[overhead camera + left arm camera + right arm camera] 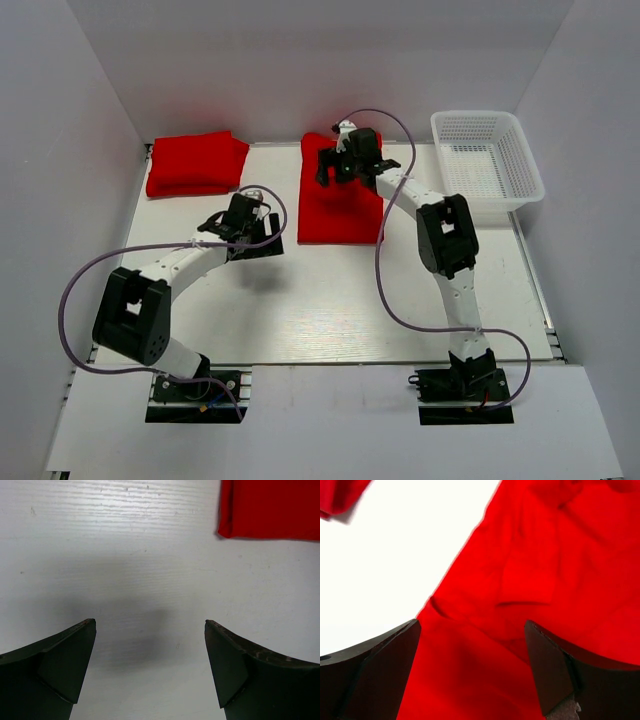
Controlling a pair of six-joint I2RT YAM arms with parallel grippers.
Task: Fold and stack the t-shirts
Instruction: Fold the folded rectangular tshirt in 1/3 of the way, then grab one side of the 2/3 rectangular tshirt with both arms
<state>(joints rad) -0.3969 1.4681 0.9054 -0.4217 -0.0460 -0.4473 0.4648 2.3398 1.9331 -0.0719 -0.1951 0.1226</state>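
We count two lots of red cloth on the one table (330,300): a folded bundle (197,163) at ten o'clock and a flattened t-shirt (335,215) at twelve o'clock. Whether the bundle is one shirt or several stacked, we cannot tell. We count one white mesh basket (478,116), at two o'clock. We count two arms, the left arm (165,270) and the right arm (445,240), and so two grippers, the left gripper (150,630) and the right gripper (470,630). We count two purple cables, the left cable (63,305) and the right cable (379,262).
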